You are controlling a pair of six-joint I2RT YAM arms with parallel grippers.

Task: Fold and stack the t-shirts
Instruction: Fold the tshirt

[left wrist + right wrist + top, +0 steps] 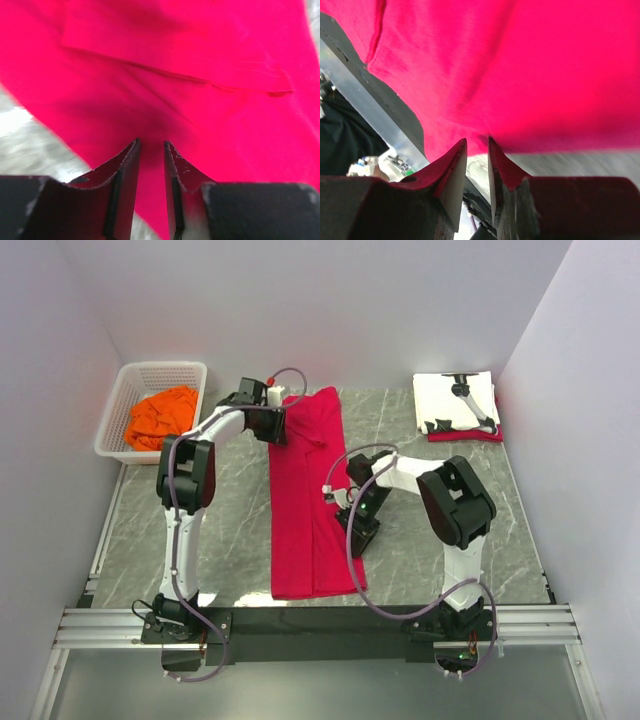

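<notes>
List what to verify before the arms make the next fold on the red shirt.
1. Red t-shirt lies as a long strip on the table: ok.
2. Left gripper is at the shirt's far left corner: ok.
3. Left gripper's hold on the cloth: cannot tell; its fingers are narrowly apart, with red showing in the gap.
4. Right gripper holds the shirt's right edge: cannot tell; the hem sits just at the tips.
5. Folded white t-shirt lies apart from both arms: ok.
6. Orange t-shirt is inside the basket: ok.
</notes>
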